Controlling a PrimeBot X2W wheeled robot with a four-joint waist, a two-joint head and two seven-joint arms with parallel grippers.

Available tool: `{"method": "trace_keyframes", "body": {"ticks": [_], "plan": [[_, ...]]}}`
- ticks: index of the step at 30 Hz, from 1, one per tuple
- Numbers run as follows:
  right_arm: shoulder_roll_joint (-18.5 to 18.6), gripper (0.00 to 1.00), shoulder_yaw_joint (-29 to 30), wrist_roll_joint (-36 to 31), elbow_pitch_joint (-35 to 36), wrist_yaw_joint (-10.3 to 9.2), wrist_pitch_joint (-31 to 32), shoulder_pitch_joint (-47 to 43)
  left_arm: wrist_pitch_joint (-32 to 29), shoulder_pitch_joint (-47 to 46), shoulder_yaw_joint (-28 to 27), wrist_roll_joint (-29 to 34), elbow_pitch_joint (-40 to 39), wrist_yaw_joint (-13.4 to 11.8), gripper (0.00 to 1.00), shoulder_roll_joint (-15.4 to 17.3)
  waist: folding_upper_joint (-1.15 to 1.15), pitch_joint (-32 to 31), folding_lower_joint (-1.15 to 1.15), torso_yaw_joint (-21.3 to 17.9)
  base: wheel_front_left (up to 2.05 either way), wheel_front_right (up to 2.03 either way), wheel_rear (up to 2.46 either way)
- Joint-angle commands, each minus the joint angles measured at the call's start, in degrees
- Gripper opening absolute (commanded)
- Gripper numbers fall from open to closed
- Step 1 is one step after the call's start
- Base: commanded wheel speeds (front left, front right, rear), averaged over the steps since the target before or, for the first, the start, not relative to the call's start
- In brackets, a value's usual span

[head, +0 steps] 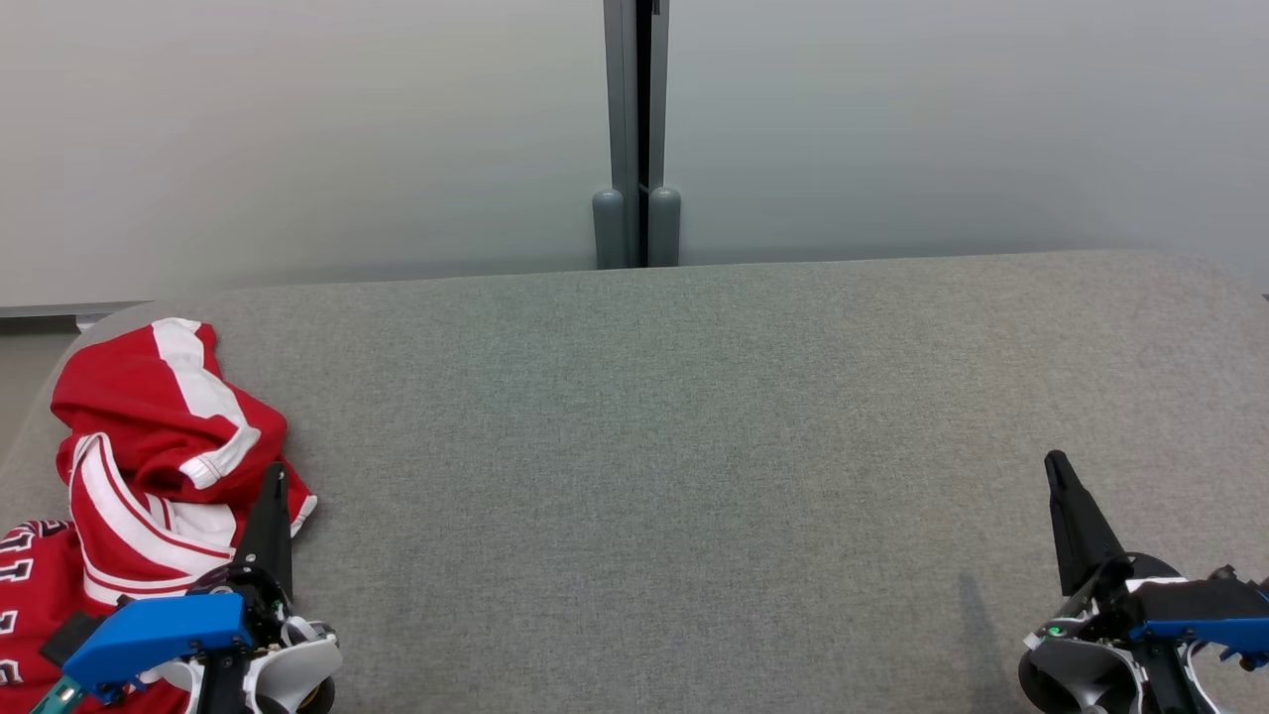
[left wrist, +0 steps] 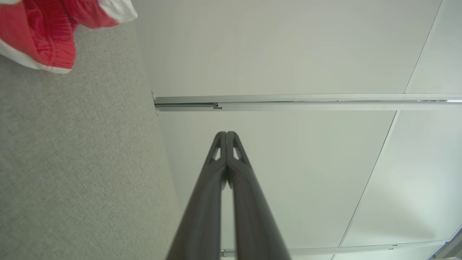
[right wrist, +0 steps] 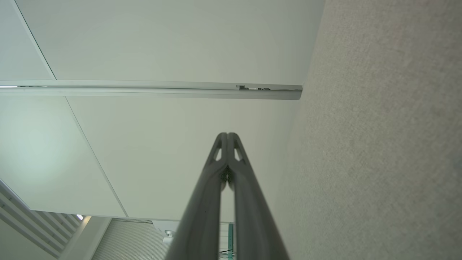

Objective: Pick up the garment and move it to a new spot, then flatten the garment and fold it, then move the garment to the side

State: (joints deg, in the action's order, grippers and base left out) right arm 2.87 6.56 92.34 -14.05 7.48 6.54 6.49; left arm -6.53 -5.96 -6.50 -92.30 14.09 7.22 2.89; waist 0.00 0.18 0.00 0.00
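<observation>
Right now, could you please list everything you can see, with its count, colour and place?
garment: one, red with white stripes, crumpled at the left end of the surface
surface: one, grey fabric, across the foreground
wall panels: two, pale grey, behind the surface
post: one, grey, upright between the panels
left gripper: one, dark fingers on a blue mount, lower left beside the garment, jaws shut
right gripper: one, dark fingers, lower right over bare surface, jaws shut
</observation>
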Motion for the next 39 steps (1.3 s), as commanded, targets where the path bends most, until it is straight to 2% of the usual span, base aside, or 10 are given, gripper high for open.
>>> {"method": "trace_keyframes", "body": {"ticks": [1, 21, 22, 39], "plan": [[-0.06, 0.00, 0.07, 0.16, 0.23, 0.02, 0.15, -0.65, -0.18, -0.57, -0.08, -0.23, -0.23, 0.53, 0.00, -0.04, 0.00, 0.00, 0.00, 0.00, 0.00, 0.00, 0.00], [-0.06, 0.00, 0.07, 0.16, 0.23, 0.02, 0.15, -0.65, -0.17, -0.58, -0.08, -0.23, -0.23, 0.54, 0.00, -0.04, 0.00, 0.00, 0.00, 0.00, 0.00, 0.00, 0.00], [-0.01, 1.00, -0.02, -0.02, -0.04, 0.00, -0.03, -0.01, 0.02, 0.00, 0.03, -0.01, 0.08, -0.01, 1.00, 0.00, 0.00, 0.00, 0.00, 0.00, 0.00, 0.00, 0.00], [0.02, 1.00, -3.97, -2.49, 2.69, 0.01, -4.38, -0.05, 4.08, 0.09, 1.49, 1.89, -2.36, -0.04, 1.00, 0.46, 0.00, 0.23, 0.00, -0.06, 0.00, 0.00, 0.00]]}}
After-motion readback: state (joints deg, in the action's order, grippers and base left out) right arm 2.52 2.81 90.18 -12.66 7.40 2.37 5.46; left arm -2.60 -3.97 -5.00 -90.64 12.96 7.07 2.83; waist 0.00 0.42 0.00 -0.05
